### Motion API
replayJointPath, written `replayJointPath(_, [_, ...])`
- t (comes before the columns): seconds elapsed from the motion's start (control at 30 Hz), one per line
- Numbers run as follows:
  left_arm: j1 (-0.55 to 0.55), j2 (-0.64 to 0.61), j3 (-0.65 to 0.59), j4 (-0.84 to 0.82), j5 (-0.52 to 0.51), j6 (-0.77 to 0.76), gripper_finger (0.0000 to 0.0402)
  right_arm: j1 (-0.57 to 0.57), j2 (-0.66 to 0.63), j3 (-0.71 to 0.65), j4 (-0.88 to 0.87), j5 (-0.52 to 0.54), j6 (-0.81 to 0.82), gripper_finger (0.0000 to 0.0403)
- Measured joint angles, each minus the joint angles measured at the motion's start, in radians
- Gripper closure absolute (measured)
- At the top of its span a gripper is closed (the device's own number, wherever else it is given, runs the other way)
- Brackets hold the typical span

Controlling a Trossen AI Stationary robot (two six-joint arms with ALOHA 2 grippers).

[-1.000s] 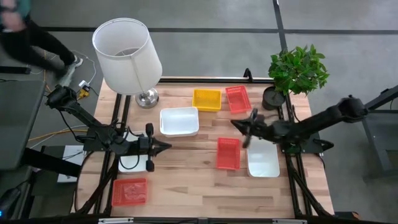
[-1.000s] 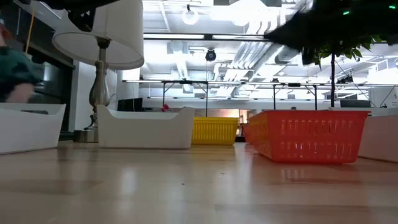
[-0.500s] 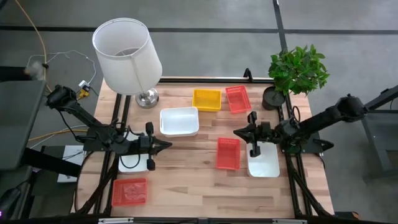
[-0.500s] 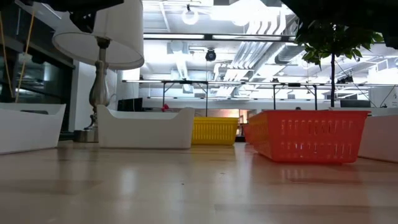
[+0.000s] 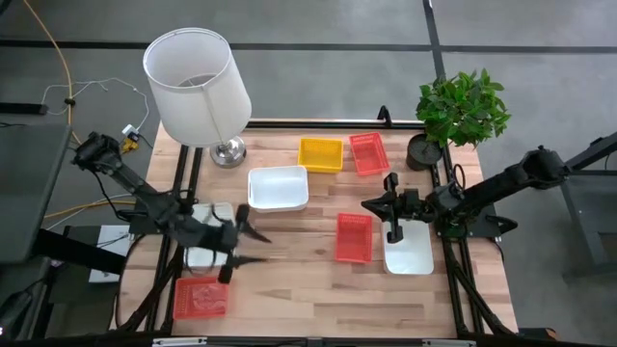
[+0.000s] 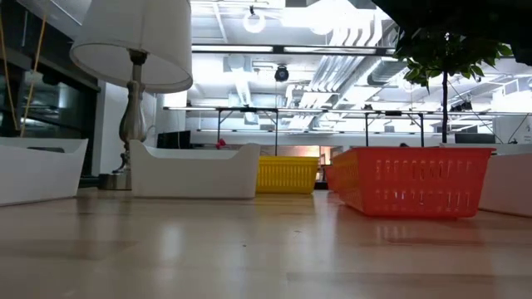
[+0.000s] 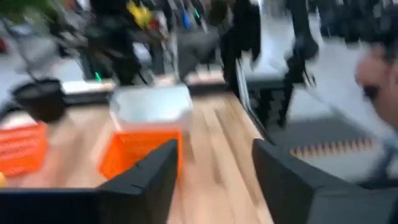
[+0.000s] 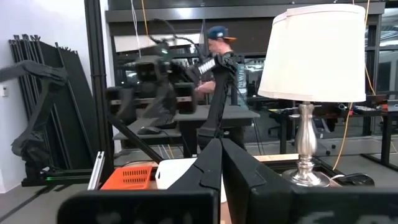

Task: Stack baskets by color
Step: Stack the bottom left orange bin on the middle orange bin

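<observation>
White basket (image 5: 200, 256) apparently beneath left tool (image 5: 243, 234)

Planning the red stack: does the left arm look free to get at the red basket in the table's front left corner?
Probably yes. The left hand stands open close by, and nothing sits between it and the red basket.

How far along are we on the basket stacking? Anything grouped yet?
Done: little that shows. Red baskets lie apart at the back, middle and front left; white baskets sit apart too. Yellow shows at one spot; nesting can't be told.
In hand: nothing. The left pincer is open and empty; the right pincer is shut and empty.
Left: gathering reds and whites.
</observation>
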Motion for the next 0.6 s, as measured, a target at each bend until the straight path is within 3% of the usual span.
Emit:
replayJointPath(0.13, [-0.057, 0.132, 0.172, -0.289, 0.007, -0.029, 0.0167, 0.0, 0.0, 0.0, -0.007, 0.0, -0.005, 0.0403])
replayJointPath(0.33, [-0.168, 0.356, 0.395, -0.677, 0.007, -0.028, 0.0162, 0.0, 0.0, 0.0, -0.015, 0.0, 0.002, 0.0403])
replayJointPath(0.6, [-0.278, 0.602, 0.608, -1.02, 0.044, -0.028, 0.0161, -0.001, 0.0, 0.0, -0.015, 0.0, 0.002, 0.0403])
